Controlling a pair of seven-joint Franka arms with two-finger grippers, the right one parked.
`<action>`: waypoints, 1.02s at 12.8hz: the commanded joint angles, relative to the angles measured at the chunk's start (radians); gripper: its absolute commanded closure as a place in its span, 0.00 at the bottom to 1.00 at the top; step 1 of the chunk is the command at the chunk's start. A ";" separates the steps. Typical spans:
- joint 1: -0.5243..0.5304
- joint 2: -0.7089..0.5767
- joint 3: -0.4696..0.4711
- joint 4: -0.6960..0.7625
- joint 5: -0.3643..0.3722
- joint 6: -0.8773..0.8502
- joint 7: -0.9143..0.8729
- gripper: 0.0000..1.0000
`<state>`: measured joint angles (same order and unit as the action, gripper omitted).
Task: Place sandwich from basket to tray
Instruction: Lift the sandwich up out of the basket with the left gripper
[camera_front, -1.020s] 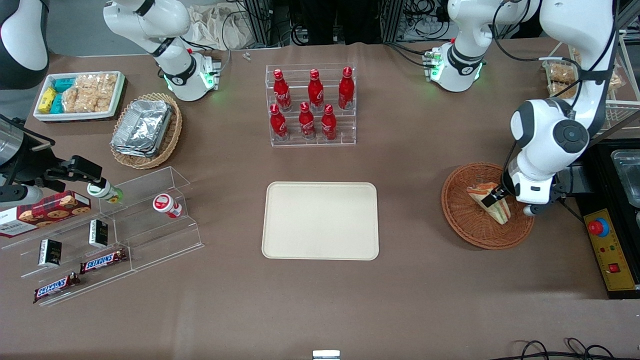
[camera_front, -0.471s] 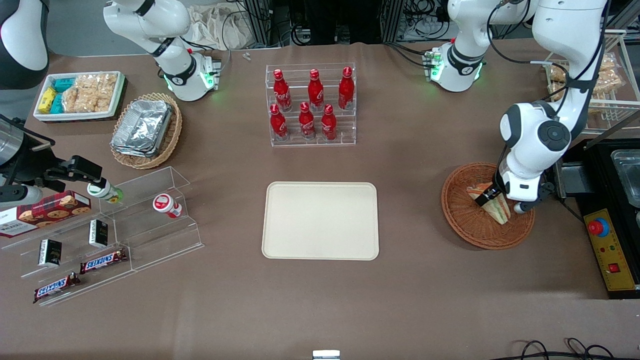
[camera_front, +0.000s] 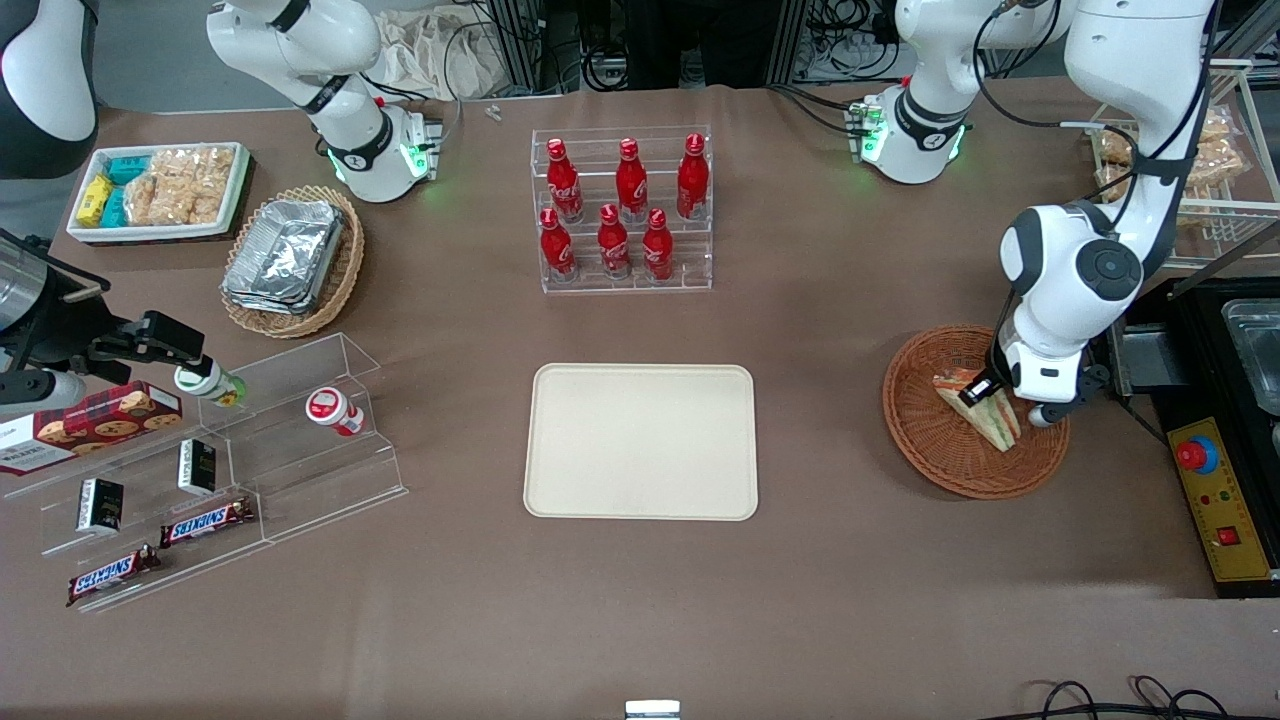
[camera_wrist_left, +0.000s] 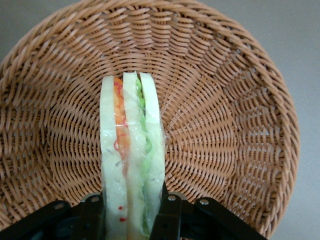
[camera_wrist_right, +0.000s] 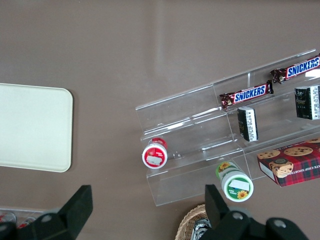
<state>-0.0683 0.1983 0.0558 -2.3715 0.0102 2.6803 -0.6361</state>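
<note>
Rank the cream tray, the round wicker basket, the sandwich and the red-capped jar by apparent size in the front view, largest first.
1. The tray.
2. The basket.
3. The sandwich, gripped by the hand inside the basket.
4. The red-capped jar, clearly the smallest.
All sit at similar table depth, so the order holds.

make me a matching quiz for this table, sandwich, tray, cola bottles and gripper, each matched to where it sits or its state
Things:
1. sandwich
2. tray
3. cola bottles
4. gripper

Places or states:
A. standing in a clear tiered rack
B. bare, nothing on it
C. down in the basket, jaws shut on the wedge
D. pinched between the jaws, inside the basket

Pairs: 1-D, 2-B, 3-A, 4-C
</note>
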 joint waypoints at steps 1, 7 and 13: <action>0.004 -0.075 -0.004 -0.012 0.013 -0.034 0.031 1.00; 0.005 -0.099 0.004 0.312 0.013 -0.513 0.203 1.00; -0.027 -0.014 -0.031 0.683 0.010 -0.850 0.371 1.00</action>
<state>-0.0732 0.1158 0.0505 -1.8262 0.0125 1.9288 -0.2920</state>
